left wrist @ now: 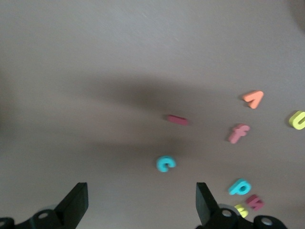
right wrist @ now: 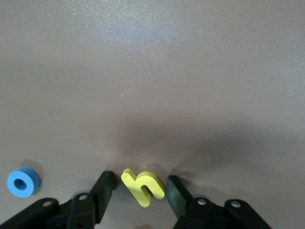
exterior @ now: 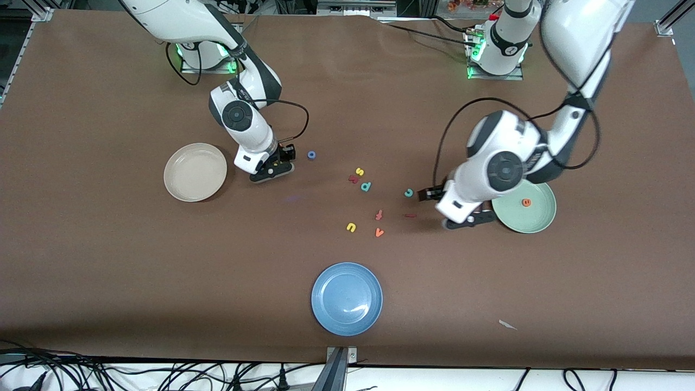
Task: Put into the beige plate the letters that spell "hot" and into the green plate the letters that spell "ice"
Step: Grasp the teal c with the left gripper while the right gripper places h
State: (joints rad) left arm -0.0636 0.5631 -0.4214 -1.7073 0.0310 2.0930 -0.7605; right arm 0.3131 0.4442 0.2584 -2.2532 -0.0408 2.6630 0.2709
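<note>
Front view: right gripper (exterior: 277, 163) hides yellow "h" (right wrist: 143, 187)

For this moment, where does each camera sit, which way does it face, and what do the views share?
Front view: high across the table, facing both bases; shows both arms, beige plate, green plate.
Left wrist view: looks down past open jaws of the left gripper at the "c" and "i".
Right wrist view: looks down at right gripper, jaws flanking the "h".
Shared: "c"; "o".
</note>
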